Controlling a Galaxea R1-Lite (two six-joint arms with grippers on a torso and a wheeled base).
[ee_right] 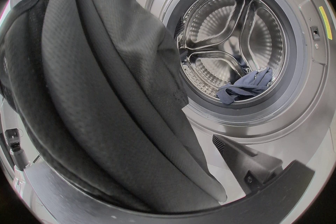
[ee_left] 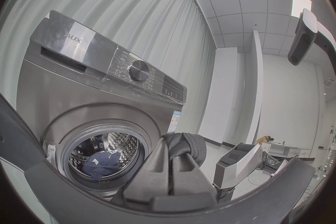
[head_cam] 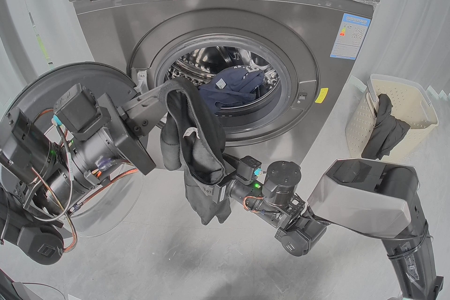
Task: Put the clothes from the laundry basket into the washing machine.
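Note:
The washing machine (head_cam: 112, 29) stands with its round door (head_cam: 70, 80) swung open to my left. A navy garment (head_cam: 232, 85) lies in the drum, also seen as the navy garment (ee_right: 246, 86). My left gripper (head_cam: 165, 97) is shut on the top of a black garment (head_cam: 197, 151), held in front of the drum opening; its pinched fold (ee_left: 187, 142) sticks out past the left gripper (ee_left: 170, 147). The cloth hangs down over my right gripper (head_cam: 220, 186), which stands open under it. One bare finger (ee_right: 245, 161) shows beside the black garment (ee_right: 105, 95); the other is covered.
A cream laundry basket (head_cam: 412, 99) stands on the floor to the right of the machine, with another black garment (head_cam: 386, 132) hanging over its rim. Grey floor (head_cam: 187, 258) lies open in front of the machine.

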